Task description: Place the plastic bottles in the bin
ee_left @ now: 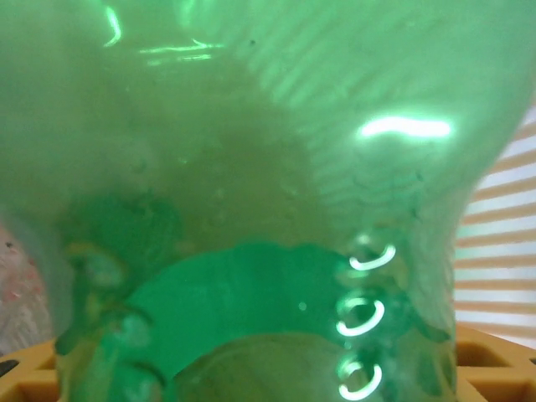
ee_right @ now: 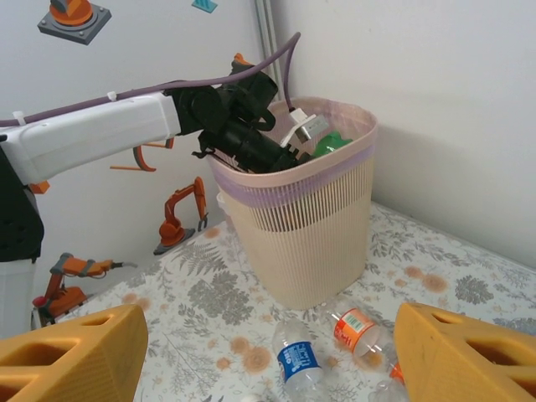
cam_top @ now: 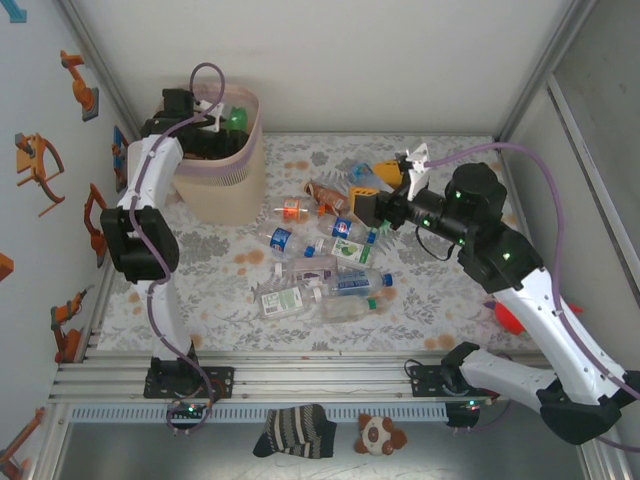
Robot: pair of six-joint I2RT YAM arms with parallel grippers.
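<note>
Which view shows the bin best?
Right wrist: the bin stands whole, rim to base. Top external has the left arm over its mouth; left wrist catches a ribbed strip beside the green bottle.

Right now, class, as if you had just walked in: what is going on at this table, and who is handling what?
The left fingers grip a green bottle at the mouth of the bin, seemingly about to drop it in. The right fingers are spread wide and empty, held above the table and facing the bin. A heap of plastic bottles lies on the table beside the bin, not yet picked up.
</note>
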